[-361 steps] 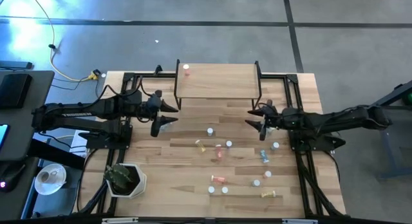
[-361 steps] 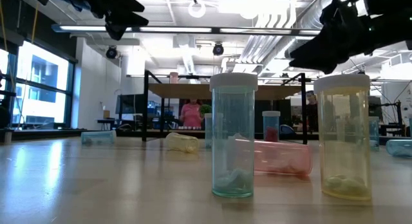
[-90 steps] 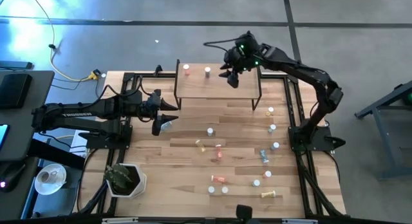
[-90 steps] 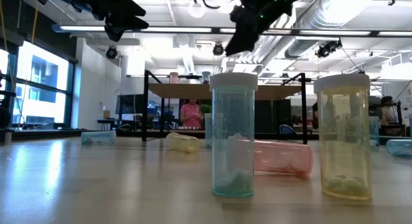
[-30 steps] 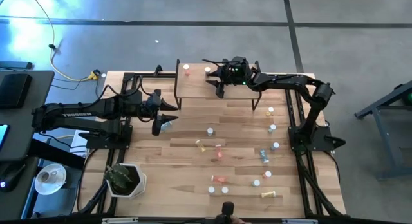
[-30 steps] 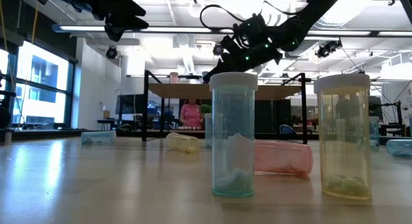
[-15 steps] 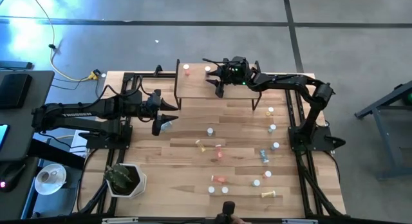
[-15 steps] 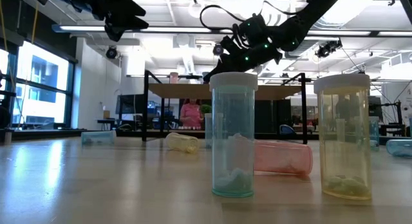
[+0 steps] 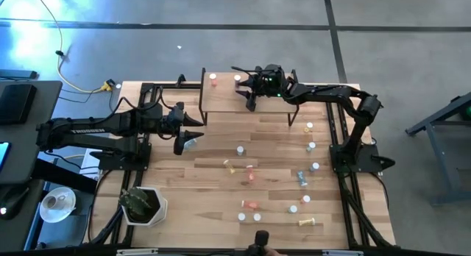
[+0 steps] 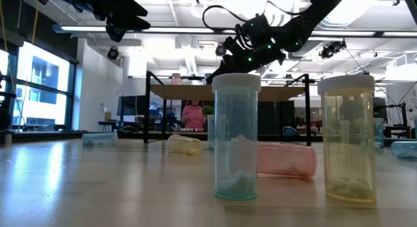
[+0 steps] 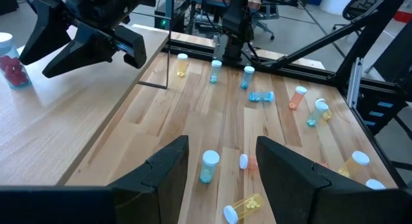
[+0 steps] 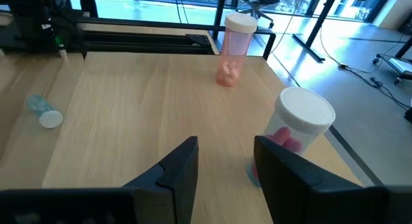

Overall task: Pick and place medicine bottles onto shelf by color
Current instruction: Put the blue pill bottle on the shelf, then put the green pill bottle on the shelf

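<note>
The shelf [image 9: 265, 100] stands at the table's far edge. Two bottles stand upright on it: a pink one at its far left corner [image 9: 213, 77], also in the right wrist view [image 12: 235, 47], and a blue one with red contents to its right [image 9: 238, 78], also there [image 12: 299, 130]. My right gripper [image 9: 245, 91] is open and empty, low over the shelf top, just on the near side of the second bottle; its fingers [image 12: 225, 166] point toward the table's left. My left gripper [image 9: 184, 138] is open and empty over the table's left part [image 11: 222, 166]. Several bottles stand or lie on the tabletop [image 9: 250, 171].
A blue bottle [image 9: 190, 143] lies beside my left gripper. A potted plant [image 9: 143, 204] stands at the near left. Black frame rails [image 9: 335, 131] run along both table sides. A person [image 10: 193, 115] shows far behind the table in the low view.
</note>
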Controlling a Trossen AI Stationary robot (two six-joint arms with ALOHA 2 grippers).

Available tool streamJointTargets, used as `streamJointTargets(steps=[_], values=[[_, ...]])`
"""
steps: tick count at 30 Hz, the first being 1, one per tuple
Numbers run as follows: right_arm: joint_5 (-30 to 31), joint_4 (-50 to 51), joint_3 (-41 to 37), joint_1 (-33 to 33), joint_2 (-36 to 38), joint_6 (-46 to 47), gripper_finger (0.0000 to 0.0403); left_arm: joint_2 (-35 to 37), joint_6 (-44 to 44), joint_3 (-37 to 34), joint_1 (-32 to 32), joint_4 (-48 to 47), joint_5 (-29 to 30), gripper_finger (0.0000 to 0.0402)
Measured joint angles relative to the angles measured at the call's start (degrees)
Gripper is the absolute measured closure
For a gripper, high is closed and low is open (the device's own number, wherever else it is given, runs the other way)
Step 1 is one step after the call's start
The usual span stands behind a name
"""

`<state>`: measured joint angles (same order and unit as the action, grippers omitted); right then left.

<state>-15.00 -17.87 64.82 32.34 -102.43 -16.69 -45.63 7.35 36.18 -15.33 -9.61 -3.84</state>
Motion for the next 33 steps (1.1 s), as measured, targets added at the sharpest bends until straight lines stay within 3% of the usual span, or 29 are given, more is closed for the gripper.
streamJointTargets(steps=[8,25,33], values=[[-0.11,4.28,0.0,0.0,3.36,1.38,0.0261,-0.02,0.0,0.0,0.0,-0.02,-0.02,0.0229],[-0.17,18.19,0.0,-0.13,21.3,1.23,0.0261,-1.41,0.05,0.0,0.0,-0.44,0.0,0.0221],[1.55,22.54,0.0,-0.15,28.22,3.7,0.0261,-4.59,9.03,0.0,0.02,-0.45,1.92,0.0189]])
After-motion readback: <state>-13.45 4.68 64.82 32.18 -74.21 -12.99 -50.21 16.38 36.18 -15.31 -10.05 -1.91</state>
